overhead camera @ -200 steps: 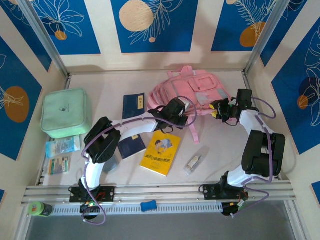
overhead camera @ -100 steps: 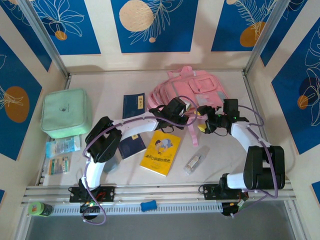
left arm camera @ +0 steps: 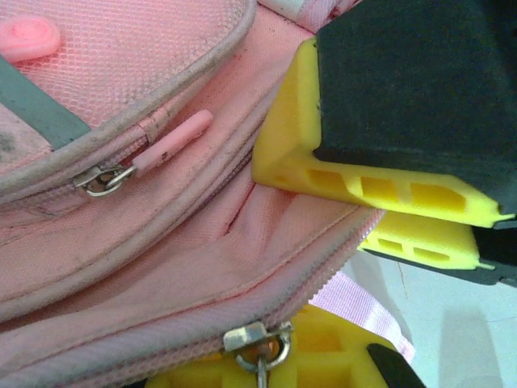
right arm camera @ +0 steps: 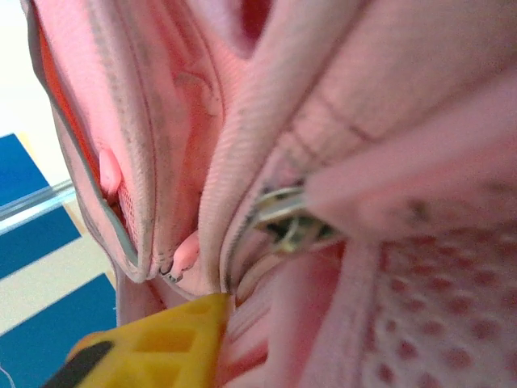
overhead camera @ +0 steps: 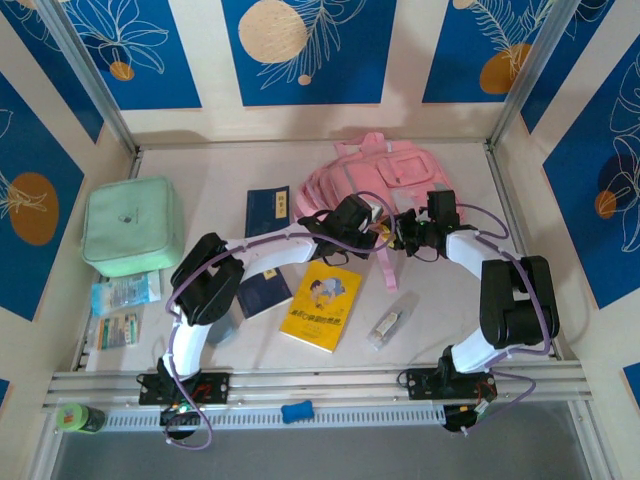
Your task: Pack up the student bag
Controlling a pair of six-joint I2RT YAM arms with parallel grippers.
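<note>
Student bag [overhead camera: 395,180] lies flat at the far right of the table [overhead camera: 205,170], pink, with its straps trailing toward the near side.

Change over the last second: the right gripper [overhead camera: 406,232] swings in from the bag's right side. It now sits at the bag's near edge, just beside the left gripper [overhead camera: 360,225], which has not shifted.

Left gripper: pinching a fold of bag fabric along a zip seam. In the left wrist view the cloth is bunched between its yellow fingers [left arm camera: 299,153].

Right wrist view: a metal zip slider [right arm camera: 284,222] lies directly ahead, with one yellow fingertip [right arm camera: 174,335] below it. Cannot tell whether this gripper is spread or closed.

Judgement: one arm braces the bag while the other goes for the zip, so this is the opening stage. The yellow book [overhead camera: 320,305] lies on the table near the bag, not yet packed.
</note>
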